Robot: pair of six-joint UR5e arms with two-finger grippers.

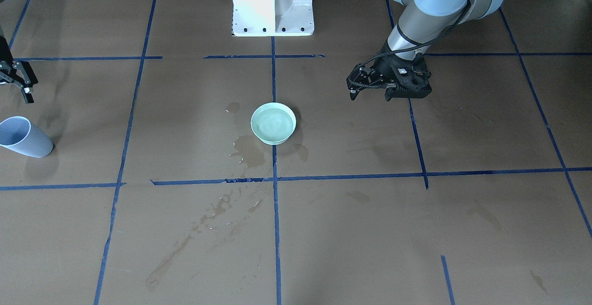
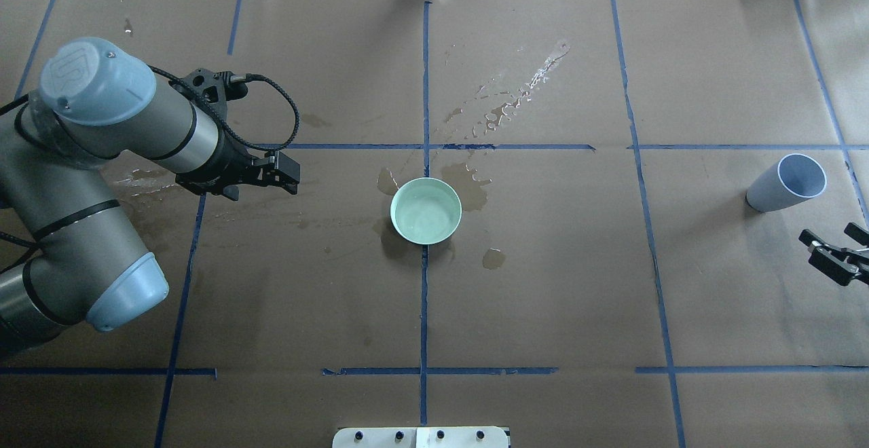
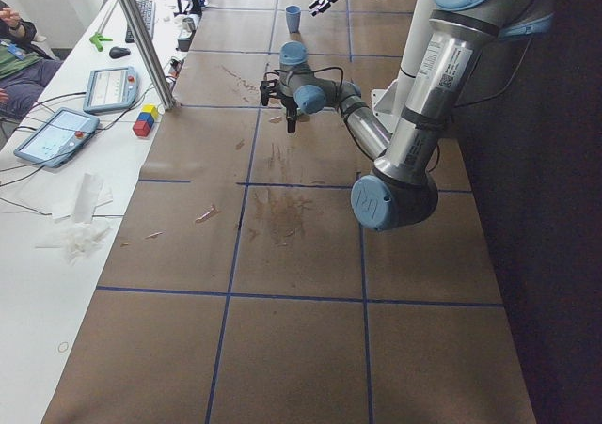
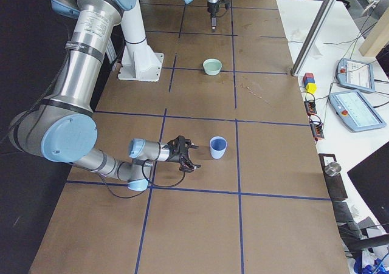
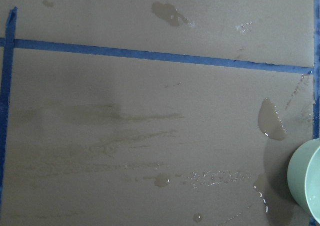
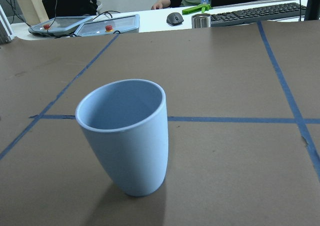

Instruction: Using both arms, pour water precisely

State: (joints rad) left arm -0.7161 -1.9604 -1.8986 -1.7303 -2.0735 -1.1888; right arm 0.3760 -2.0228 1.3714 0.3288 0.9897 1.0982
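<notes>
The blue cup [image 2: 787, 183] stands upright, mouth up, just ahead of the right claw [image 2: 828, 241], whose fingers are spread and empty; the left claw [image 2: 286, 176], also spread, hangs well apart, nearer the green bowl [image 1: 273, 141] of water [image 2: 426, 212]; the right arm should take the cup.

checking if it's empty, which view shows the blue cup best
Right wrist view: the cup is close and upright, its inside visible. Overhead and front views show it small near the edge; side views, tiny.
</notes>
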